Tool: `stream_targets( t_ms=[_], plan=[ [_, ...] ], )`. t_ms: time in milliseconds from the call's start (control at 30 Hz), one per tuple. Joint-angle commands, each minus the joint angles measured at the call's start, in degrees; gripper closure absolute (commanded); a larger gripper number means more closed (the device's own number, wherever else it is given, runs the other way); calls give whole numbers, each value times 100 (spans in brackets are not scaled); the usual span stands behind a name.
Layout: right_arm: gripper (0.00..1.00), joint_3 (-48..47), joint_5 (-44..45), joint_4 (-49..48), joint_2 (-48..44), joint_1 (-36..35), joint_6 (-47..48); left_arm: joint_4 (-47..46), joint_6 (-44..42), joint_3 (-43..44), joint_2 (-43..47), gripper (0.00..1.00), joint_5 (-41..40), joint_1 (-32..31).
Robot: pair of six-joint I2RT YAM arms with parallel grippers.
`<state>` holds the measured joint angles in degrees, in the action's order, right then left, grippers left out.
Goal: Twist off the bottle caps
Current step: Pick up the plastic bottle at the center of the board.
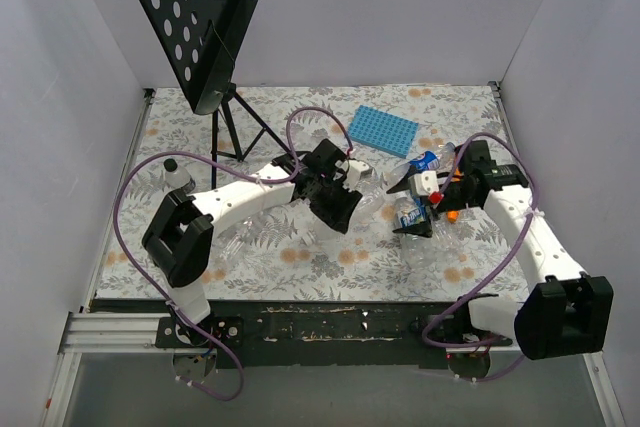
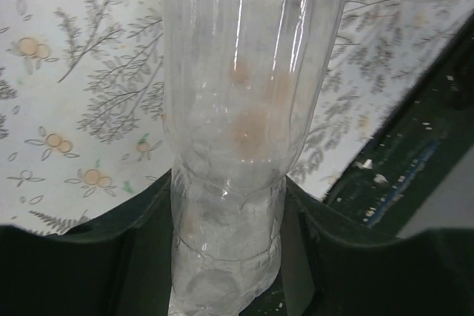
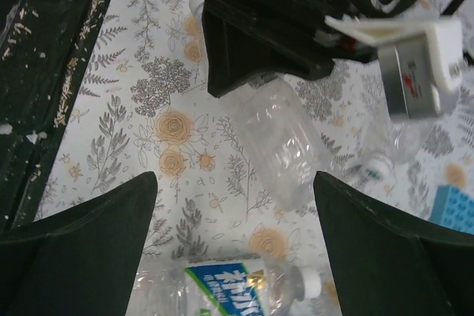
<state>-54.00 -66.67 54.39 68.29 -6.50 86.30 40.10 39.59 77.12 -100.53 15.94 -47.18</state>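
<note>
While my left pincer (image 2: pixel 226 257) squeezes shut on the plain clear bottle (image 2: pixel 244 109), which runs out ahead between its fingers, my right pincer (image 3: pixel 233 183) gapes wide and empty, with that bottle just ahead of it. Nearer, below its fingers, lies a labelled bottle (image 3: pixel 222 290) with its white cap (image 3: pixel 309 280) on. A second white cap (image 3: pixel 376 170) sits ahead to the right. I judge the unscrewing barely begun.
</note>
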Motion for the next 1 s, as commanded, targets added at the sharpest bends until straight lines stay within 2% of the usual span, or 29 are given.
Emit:
stream_targets(
  t_ms=[0,67,167,267,500,667,967],
  plan=[
    [5,-489,1065,69,-157,-903,417,499,179,522,-28,83,1243,7],
    [5,-279,1786,-654,-386,-1439,-85,429,390,611,-63,83,1419,16],
    [6,-383,2211,-535,-203,-1854,-210,315,584,699,-46,84,1709,16],
    [6,-191,2719,-1060,-255,-2214,-569,236,716,734,-54,84,2043,24],
    [6,-76,3766,-1466,-106,-2856,-843,-1,918,787,-72,85,2677,24],
    [10,275,4180,-1606,-141,-3085,-676,-317,1199,787,-81,85,3229,86],
    [16,364,4216,-1801,-229,-3076,-843,-915,1604,603,16,85,4038,209]
  ],
)
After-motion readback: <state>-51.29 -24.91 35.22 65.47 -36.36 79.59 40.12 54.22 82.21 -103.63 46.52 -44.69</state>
